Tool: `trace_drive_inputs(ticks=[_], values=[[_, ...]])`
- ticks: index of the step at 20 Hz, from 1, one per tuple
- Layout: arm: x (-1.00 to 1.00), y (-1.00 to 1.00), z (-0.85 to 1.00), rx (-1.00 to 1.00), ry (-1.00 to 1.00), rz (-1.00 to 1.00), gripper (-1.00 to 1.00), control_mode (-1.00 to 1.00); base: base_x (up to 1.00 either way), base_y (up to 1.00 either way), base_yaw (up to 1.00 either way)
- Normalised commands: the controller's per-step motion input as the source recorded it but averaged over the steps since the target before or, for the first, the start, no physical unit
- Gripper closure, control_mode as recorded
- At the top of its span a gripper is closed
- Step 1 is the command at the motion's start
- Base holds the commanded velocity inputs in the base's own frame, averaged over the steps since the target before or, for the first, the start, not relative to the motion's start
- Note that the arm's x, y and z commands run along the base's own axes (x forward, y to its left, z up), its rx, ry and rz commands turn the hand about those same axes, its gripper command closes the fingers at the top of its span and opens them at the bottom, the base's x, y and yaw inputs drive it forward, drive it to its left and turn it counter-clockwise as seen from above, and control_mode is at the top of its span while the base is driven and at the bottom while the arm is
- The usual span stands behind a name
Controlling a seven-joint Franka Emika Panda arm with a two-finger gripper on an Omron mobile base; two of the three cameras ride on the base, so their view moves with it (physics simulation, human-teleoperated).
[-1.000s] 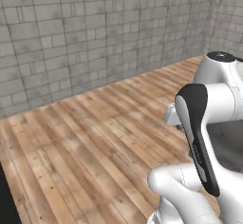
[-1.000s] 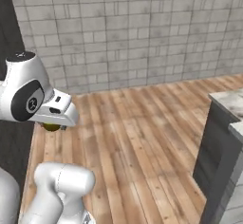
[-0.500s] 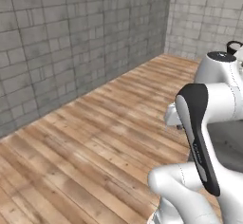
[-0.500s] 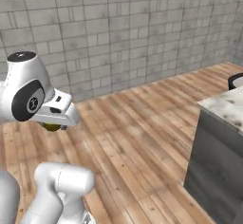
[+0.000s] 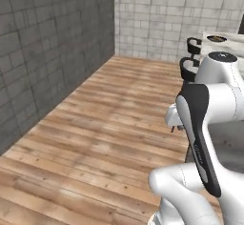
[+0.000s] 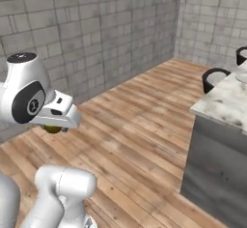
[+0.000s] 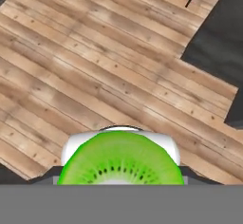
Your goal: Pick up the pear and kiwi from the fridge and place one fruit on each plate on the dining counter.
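Gripping kiwi [image 7: 121, 159], gripper [image 6: 54, 127] above floor

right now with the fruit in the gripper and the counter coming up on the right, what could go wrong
1. The lime-green, brown-skinned kiwi sits in the shut gripper, high above bare wooden floor; a slip would likely send it rolling away.
2. The white-and-grey marbled dining counter and dark stool backs stand close on the right; the arm or base could clip them.

kiwi [image 7: 121, 159] lime-green cut face up, above wood floor, dining counter [image 6: 223, 101] marbled, at right
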Motion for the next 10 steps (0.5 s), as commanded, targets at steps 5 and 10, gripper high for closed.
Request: trace_drive_inputs(ticks=[5, 10], values=[[0.00, 0.00, 0.00, 0.00, 0.00, 0.00, 1.00, 1.00, 1.00, 0.89, -0.52], [0.00, 0.00, 0.00, 0.00, 0.00, 0.00, 1.00, 1.00, 1.00, 0.90, -0.52]])
